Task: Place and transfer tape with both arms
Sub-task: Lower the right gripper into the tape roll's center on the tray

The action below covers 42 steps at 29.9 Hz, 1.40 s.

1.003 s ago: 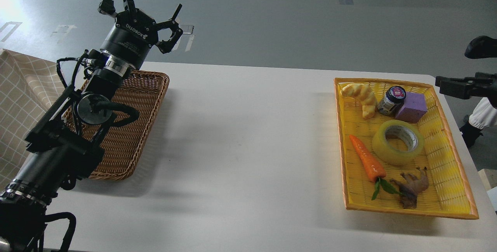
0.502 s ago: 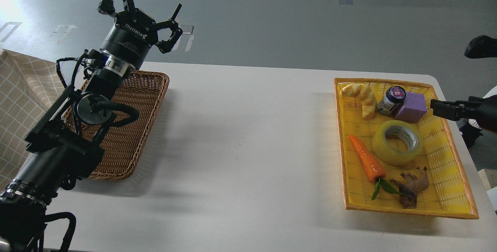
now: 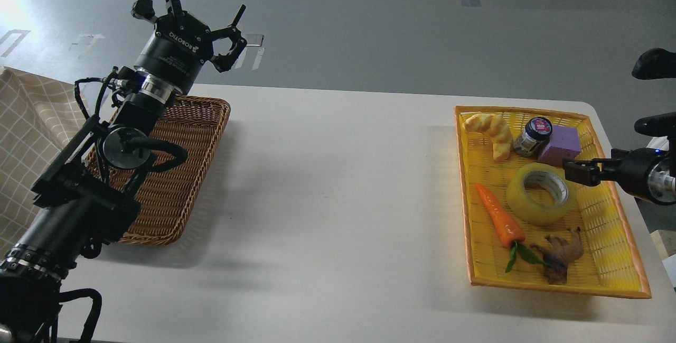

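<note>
Right pincer nears the tape

Right pincer (image 3: pixel 576 169), grip state unclear, sits just right of flat-lying tape (image 3: pixel 541 193); left pincer (image 3: pixel 185 12) splayed, far.

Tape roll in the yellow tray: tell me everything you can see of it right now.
The wide roll of translucent yellow packing tape has a grey-white cardboard core and lies flat, hole up, mid-tray in the yellow plastic mesh tray. An orange toy carrot lies just to its left. The right pincer hovers at its right edge; contact is not visible.
</note>
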Each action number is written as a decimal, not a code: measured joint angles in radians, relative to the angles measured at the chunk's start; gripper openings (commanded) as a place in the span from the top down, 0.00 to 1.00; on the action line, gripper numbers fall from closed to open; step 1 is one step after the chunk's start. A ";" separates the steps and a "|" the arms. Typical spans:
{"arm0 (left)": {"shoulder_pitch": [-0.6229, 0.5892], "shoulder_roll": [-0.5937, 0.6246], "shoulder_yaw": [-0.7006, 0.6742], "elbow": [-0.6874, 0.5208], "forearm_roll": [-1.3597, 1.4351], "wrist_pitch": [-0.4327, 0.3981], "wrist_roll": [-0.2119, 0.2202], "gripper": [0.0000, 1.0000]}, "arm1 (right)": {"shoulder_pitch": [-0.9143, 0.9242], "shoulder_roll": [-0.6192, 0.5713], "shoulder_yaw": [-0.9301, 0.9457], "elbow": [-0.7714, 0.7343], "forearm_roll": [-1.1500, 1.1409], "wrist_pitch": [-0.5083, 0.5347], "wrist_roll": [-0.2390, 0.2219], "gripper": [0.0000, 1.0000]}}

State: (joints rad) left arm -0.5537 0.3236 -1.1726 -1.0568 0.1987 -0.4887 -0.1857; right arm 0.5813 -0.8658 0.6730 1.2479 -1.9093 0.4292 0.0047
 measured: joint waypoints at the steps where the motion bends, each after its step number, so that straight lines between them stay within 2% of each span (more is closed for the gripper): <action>1: 0.000 0.000 0.000 0.000 0.000 0.000 0.000 0.02 | 0.000 0.000 -0.007 -0.003 -0.002 0.000 0.000 0.02; 12: 0.000 -0.002 -0.001 0.001 -0.001 0.000 -0.001 0.02 | 0.002 0.027 -0.062 -0.011 -0.042 -0.003 0.000 0.04; 20: 0.000 0.001 -0.003 0.001 -0.001 0.000 -0.001 0.02 | 0.006 0.066 -0.064 -0.054 -0.069 -0.004 0.001 0.11; 28: 0.000 0.000 -0.003 0.001 -0.001 0.000 -0.001 0.02 | 0.011 0.098 -0.066 -0.085 -0.070 -0.003 0.002 0.25; 32: 0.000 0.000 -0.003 0.001 -0.001 0.000 -0.001 0.02 | 0.011 0.112 -0.066 -0.093 -0.070 -0.003 0.002 0.35; 34: 0.000 0.000 -0.003 0.001 -0.001 0.000 -0.001 0.02 | 0.011 0.118 -0.066 -0.100 -0.070 -0.003 0.002 0.44; 38: 0.000 0.000 -0.003 0.001 -0.001 0.000 -0.001 0.02 | 0.011 0.131 -0.066 -0.110 -0.070 -0.003 0.002 0.46; 42: 0.001 -0.001 -0.003 0.001 -0.001 0.000 -0.001 0.02 | 0.011 0.143 -0.067 -0.118 -0.070 -0.001 0.002 0.52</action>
State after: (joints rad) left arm -0.5531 0.3231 -1.1751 -1.0554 0.1978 -0.4887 -0.1870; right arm 0.5927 -0.7227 0.6064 1.1296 -1.9788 0.4277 0.0063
